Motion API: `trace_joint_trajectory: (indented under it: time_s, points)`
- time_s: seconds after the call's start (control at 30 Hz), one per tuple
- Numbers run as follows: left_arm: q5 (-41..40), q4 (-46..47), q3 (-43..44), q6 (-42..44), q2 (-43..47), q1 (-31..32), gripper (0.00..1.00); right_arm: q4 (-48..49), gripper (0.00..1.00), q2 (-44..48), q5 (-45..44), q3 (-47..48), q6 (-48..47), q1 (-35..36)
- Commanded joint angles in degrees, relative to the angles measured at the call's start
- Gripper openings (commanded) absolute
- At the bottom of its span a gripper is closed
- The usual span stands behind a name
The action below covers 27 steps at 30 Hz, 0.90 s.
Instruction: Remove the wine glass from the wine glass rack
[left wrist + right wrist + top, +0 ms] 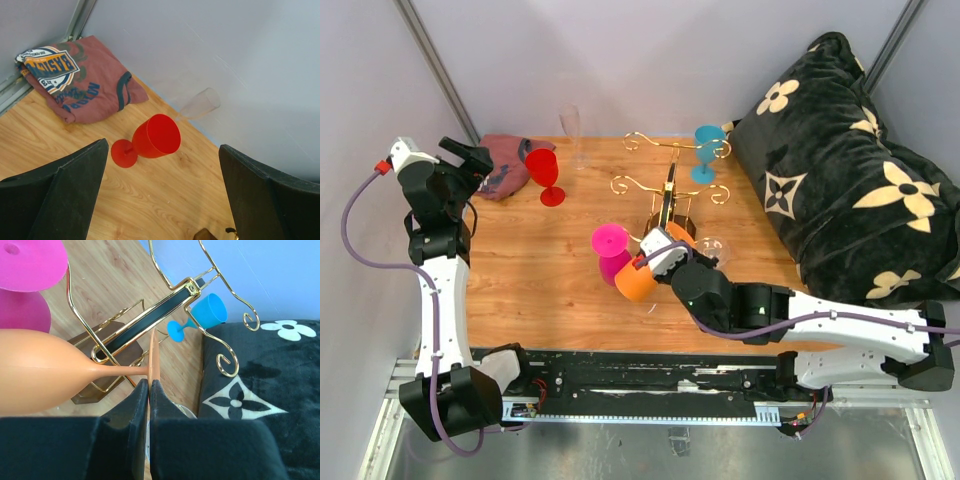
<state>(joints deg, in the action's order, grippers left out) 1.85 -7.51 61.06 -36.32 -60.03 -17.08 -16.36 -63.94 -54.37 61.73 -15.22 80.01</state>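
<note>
Bright, even light, soft shadows; wrist views blurry up close.

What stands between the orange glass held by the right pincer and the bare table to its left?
The pink glass stands right beside the bowl of the orange glass, on its left. The right pincer is shut on its foot. The table nearer the arm bases looks free.

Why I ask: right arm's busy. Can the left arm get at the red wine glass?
Probably yes: the open left tool hovers near the red wine glass, nothing between them; shirt and flute sit aside.
</note>
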Motion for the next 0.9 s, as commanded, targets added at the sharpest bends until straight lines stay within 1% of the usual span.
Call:
trace_joint_trajectory:
  time_s: [0.0,0.23,0.37,0.67,0.87]
  points:
    - [1.0,1.8,-0.8,-0.1,1.0,-0.3,0.98,5.9,0.01,-2.0,3.7,-1.5,-6.3,-5.7]
    - [0.6,1.9,-1.0,0.3,1.4,-0.3,0.98,13.6,0.01,-6.2,11.2,-0.7,-12.0,-13.6]
    - [0.3,1.8,-1.0,0.6,1.5,-0.3,0.98,16.2,0.01,-8.7,14.1,1.1,-13.0,-16.8]
    - [0.6,2.0,-0.9,0.7,1.4,-0.3,0.98,18.5,0.01,-16.8,19.4,7.8,-14.8,-21.6]
    - [0.1,1.9,-1.1,1.5,2.3,-0.3,0.99,17.2,0.01,-19.6,22.2,11.3,-12.7,-21.5]
